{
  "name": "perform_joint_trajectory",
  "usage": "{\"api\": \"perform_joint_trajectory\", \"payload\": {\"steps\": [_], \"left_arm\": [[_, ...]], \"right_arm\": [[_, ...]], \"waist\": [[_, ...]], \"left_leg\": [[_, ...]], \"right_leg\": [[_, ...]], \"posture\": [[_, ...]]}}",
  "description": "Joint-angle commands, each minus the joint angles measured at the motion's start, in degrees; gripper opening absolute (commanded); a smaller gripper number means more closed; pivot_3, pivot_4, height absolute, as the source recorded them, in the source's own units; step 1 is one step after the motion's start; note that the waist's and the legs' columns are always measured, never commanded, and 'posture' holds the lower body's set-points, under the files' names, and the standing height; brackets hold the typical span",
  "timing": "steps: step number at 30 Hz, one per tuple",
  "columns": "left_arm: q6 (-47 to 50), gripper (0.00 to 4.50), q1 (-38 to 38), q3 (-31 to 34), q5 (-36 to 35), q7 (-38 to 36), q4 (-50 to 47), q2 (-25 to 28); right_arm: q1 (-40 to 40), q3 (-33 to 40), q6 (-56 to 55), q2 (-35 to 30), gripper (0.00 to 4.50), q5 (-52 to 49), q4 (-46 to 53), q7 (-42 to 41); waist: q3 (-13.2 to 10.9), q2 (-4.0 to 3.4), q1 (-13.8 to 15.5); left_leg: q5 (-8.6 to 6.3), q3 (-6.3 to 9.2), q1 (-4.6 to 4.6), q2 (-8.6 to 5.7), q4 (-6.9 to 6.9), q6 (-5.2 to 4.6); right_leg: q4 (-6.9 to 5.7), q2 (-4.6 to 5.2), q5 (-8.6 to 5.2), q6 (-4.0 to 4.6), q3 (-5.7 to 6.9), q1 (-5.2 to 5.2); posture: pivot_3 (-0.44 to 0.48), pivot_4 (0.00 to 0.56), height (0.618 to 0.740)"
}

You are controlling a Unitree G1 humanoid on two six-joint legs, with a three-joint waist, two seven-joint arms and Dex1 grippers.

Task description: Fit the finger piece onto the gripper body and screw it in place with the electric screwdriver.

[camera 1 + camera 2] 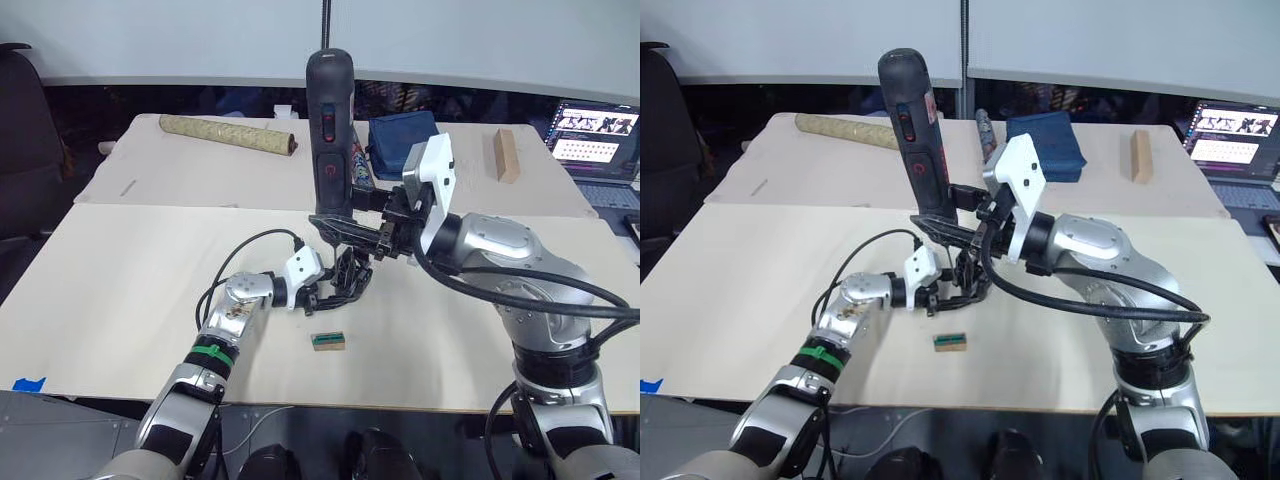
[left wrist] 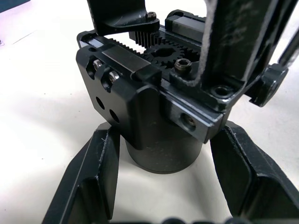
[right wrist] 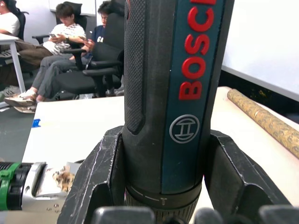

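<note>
The gripper body (image 2: 159, 93) stands on the pale table (image 1: 120, 290), black, with a round base and gears on top. My left gripper (image 1: 335, 290) is shut on that base, one finger (image 2: 88, 177) on each side. The electric screwdriver (image 1: 330, 130), dark with red markings, stands upright directly over the body. My right gripper (image 1: 345, 225) is shut on its lower end, also seen in the right wrist view (image 3: 173, 93). Its bit points down into the body's top. Black pointed parts rise from the body; I cannot tell the finger piece apart from them.
A small green-and-tan block (image 1: 328, 341) lies on the table just in front of the body. At the back are a patterned rolled tube (image 1: 228, 132), a blue pouch (image 1: 400, 140), a wooden block (image 1: 507, 155) and an open laptop (image 1: 598, 140). People sit in chairs (image 3: 60, 42) beyond.
</note>
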State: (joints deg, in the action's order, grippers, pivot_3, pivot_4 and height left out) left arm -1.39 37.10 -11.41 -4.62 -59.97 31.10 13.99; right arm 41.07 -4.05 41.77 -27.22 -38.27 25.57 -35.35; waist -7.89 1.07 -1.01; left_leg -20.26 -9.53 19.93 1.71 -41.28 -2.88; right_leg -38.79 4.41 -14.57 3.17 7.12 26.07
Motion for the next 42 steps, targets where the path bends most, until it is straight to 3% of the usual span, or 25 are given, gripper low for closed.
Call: {"api": "perform_joint_trajectory", "payload": {"steps": [1, 42], "left_arm": [[0.1, 2.31, -0.8, 0.0, -0.5, -0.1, -1.7, 0.4], [-1.0, 2.31, -0.1, 0.6, -0.7, 0.5, -1.5, 0.6]], "right_arm": [[2.2, 0.9, -2.3, 0.8, 1.94, 0.6, 1.3, -0.3], [-0.7, -0.2, -5.0, 1.1, 1.94, 5.2, 1.1, -3.7]], "waist": [[0.0, 0.0, 0.0], [0.0, 0.0, 0.0]], "left_leg": [[0.0, 0.0, 0.0, 0.0, 0.0, 0.0], [0.0, -0.02, 0.0, 0.01, 0.0, 0.0]], "right_leg": [[-0.04, 0.0, 0.0, 0.0, 0.0, 0.0], [-0.07, 0.0, 0.0, 0.0, -0.01, 0.01]], "posture": [[0.0, 0.15, 0.74], [0.0, 0.15, 0.74]]}}
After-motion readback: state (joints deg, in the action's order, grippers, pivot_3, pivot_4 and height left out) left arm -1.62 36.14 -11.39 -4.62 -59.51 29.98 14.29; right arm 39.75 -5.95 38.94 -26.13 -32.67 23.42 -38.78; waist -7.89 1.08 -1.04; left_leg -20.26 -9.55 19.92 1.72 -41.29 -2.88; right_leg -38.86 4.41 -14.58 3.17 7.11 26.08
